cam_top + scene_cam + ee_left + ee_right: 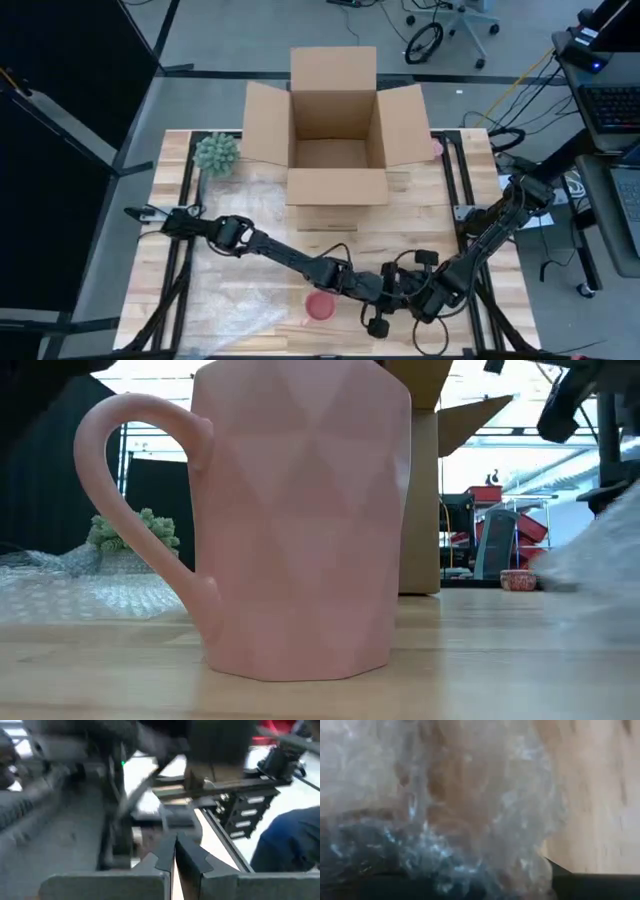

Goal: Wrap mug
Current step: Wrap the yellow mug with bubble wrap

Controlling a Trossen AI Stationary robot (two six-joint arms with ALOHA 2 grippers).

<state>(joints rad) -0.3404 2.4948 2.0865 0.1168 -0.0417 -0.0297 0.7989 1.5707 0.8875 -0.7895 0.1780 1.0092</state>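
Low in the high view's centre stands the pink mug [320,307]; left gripper [174,857] pinched together, right gripper [470,887] seemingly clamping bubble wrap [470,810]; next, draping it over the mug.

Even daylight overhead; wrist views motion-blurred; low view backlit, background soft.

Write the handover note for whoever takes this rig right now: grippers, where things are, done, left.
Left gripper: shut, empty, near the table's front centre.
Right gripper: fingers hidden behind bubble wrap pressed against its camera; grip unconfirmed.
Mug: pink, upright, bare, at the front edge, left of both grippers.
More bubble wrap lies on the table's left side.
Cardboard box: open, at the back.
Done: nothing around the mug yet.
Left: wrap the mug.
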